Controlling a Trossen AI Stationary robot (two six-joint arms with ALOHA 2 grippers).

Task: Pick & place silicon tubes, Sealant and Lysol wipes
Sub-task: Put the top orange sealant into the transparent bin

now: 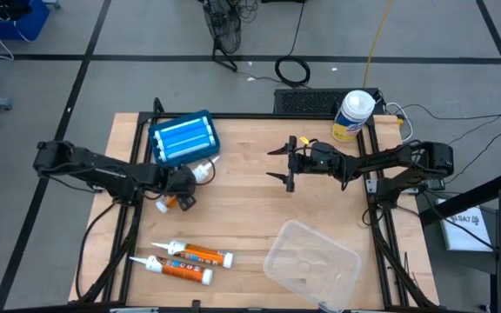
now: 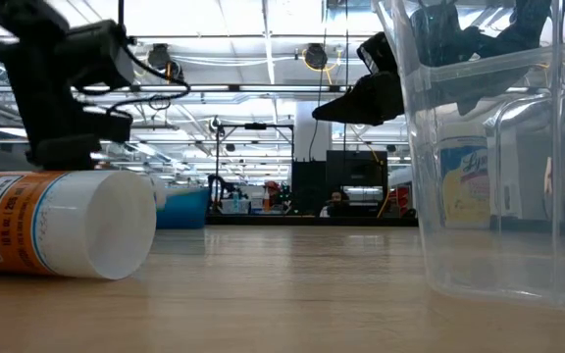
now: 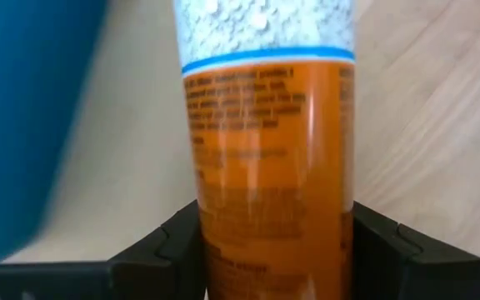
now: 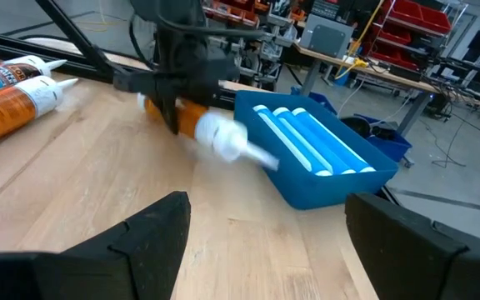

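The left pincer is clamped on an orange sealant tube beside the blue bin; its nozzle end is blurred. The right pincer hovers open mid-tabletop. The Lysol wipes stand at the far right corner, partly hidden behind the clear container in the low view.

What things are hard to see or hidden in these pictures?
- Left wrist view: the orange tube held by the left gripper fills the picture; its nozzle is cut off by the top edge and its print is blurred.
- Low view: the wipes canister shows only through the clear plastic tub, so its label is smeared.
- High view: the writing on the two tubes lying on the table is too small to read.
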